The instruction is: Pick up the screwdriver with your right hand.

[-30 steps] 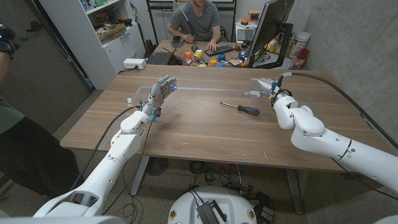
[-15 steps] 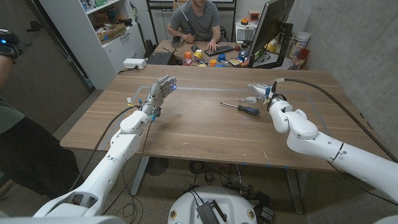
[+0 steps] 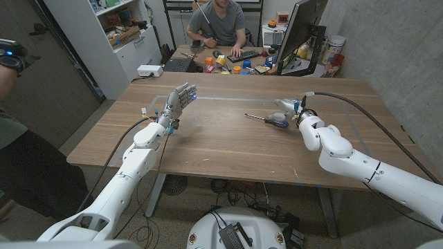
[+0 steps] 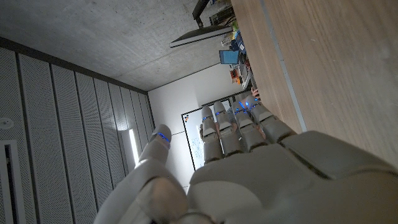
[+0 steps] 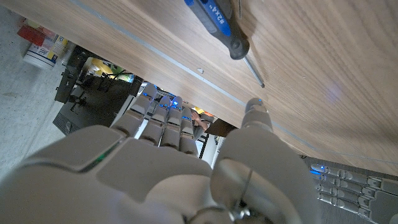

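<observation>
1. Screwdriver [image 5: 219, 23]: handle end cut off by right wrist pic's edge; only part of blue/black grip + shaft in frame.
2. Right hand [image 3: 289, 106]: in head view, too small to tell if fingers touch screwdriver [image 3: 268, 120] beside it.
3. Person [image 3: 217, 24] behind table [image 3: 221, 145]: head cut off at pic edge.
4. Desk clutter near person: includes keyboard + laptop.

Robot hand [image 5: 186, 168] near screwdriver [image 5: 217, 25] (apart).
</observation>
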You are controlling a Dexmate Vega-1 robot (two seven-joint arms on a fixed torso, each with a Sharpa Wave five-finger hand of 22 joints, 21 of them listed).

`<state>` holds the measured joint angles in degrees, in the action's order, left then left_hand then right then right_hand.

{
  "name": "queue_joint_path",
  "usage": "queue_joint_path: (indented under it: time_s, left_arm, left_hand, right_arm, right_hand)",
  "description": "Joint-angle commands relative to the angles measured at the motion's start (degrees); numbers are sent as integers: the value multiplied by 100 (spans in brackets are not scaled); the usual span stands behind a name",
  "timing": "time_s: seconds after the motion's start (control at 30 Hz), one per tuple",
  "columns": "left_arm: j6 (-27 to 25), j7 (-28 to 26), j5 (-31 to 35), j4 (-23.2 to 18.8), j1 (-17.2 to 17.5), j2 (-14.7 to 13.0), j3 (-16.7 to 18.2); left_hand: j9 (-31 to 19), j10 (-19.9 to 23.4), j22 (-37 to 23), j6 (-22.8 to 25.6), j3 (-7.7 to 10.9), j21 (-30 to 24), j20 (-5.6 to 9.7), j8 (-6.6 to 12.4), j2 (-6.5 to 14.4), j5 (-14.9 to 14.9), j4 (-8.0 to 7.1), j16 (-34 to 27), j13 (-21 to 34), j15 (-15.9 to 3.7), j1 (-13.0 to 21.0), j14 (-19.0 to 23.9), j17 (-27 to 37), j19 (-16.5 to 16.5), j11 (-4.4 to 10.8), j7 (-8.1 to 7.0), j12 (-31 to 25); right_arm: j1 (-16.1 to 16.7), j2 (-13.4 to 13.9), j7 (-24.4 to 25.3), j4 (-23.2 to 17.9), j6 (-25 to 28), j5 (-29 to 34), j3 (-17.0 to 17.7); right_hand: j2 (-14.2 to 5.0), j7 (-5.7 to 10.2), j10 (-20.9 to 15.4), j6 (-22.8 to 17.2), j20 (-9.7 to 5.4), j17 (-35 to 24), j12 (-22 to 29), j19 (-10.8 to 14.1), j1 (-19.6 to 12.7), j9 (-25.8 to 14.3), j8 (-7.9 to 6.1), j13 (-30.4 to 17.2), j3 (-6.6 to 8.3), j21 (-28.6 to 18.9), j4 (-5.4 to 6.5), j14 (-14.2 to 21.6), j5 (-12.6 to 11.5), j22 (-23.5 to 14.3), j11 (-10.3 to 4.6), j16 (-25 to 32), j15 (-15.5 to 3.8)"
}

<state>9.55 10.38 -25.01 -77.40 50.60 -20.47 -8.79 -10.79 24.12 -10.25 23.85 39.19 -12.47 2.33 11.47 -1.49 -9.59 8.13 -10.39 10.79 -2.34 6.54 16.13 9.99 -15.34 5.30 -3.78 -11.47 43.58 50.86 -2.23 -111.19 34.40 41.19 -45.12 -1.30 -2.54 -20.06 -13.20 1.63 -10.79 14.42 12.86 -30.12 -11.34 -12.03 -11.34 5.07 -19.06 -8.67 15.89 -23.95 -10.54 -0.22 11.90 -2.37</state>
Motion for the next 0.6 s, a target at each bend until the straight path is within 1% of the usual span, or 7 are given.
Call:
queue_joint_path:
  time_s: [0.03, 0.4, 0.47, 0.5, 0.53, 0.57, 0.6]
  left_arm:
    - [-12, 2, 23, -13, -2, 13, -9]
    - [-5, -1, 30, -23, 16, 16, -1]
    - [17, 13, 29, -11, 14, 19, 2]
    - [16, 3, 33, -16, 17, 20, 4]
    - [19, 9, 36, -17, 18, 16, 4]
    - [23, 10, 38, -18, 19, 16, 5]
    - [23, 11, 43, -20, 21, 12, 5]
  left_hand:
    - [-14, 49, -22, -15, 44, 27, 82, -14, 0, -38, 0, -31, 13, -421, 53, 37, 22, -49, 3, -9, -22]
    - [-15, 46, -22, -19, 43, 31, 78, -15, -6, -35, 0, -32, 14, -419, 51, 34, 24, -49, -11, -8, -20]
    - [-15, 42, -22, -20, 43, 32, 80, -16, -7, -35, -1, -32, 14, -420, 50, 34, 24, -49, -9, -5, -18]
    - [-15, 44, -22, -23, 42, 32, 81, -17, -7, -34, -1, -32, 14, -418, 50, 34, 24, -49, -13, -7, -19]
    - [-15, 45, -22, -20, 42, 32, 80, -16, -8, -34, -1, -32, 14, -417, 49, 33, 24, -49, -12, -6, -19]
    - [-15, 44, -23, -17, 42, 33, 83, -15, -8, -34, -2, -32, 14, -415, 49, 33, 24, -47, -15, -9, -19]
    - [-15, 45, -23, -13, 41, 33, 85, -13, -9, -33, -2, -32, 14, -416, 47, 33, 25, -49, -17, -8, -19]
  right_arm:
    - [-46, -89, -198, 261, -137, 41, -150]
    - [-81, -161, -196, 425, -341, 121, -262]
    - [-70, -166, -101, 471, -419, 154, -272]
    - [-68, -169, -100, 480, -436, 155, -271]
    - [-49, -175, -53, 495, -478, 114, -246]
    - [-37, -179, -9, 509, -499, 119, -239]
    - [-25, -184, 51, 519, -486, 186, -253]
  right_hand:
    - [-7, 37, -75, -10, 8, -26, 30, 54, -107, -17, -10, -33, -23, 13, -1, 0, -52, -13, -8, -12, -250]
    - [-35, 62, -201, -71, -7, -30, 91, 129, -209, -18, -34, -58, -6, 14, -12, 46, -100, -17, 10, 1, -267]
    - [-64, 98, -259, -140, -10, -34, 120, 200, -287, -20, -59, -73, 15, 3, -23, 151, -129, -19, -46, 38, -316]
    - [-86, 117, -293, -160, -29, -44, 140, 327, -352, -20, -63, -87, 26, -28, -25, 290, -154, -22, -44, 88, -359]
    - [-108, 129, -333, -237, -140, -63, 165, 591, -446, -22, -85, -107, 34, -103, -25, 577, -190, -27, -35, 190, -424]
    - [-98, 132, -344, -251, -199, -69, 171, 712, -490, -22, -86, -115, 30, -138, -31, 690, -203, -29, -34, 230, -467]
    - [-139, 140, -418, -340, -313, -89, 205, 936, -650, -26, -110, -138, 61, -200, -50, 892, -241, -34, 12, 305, -540]
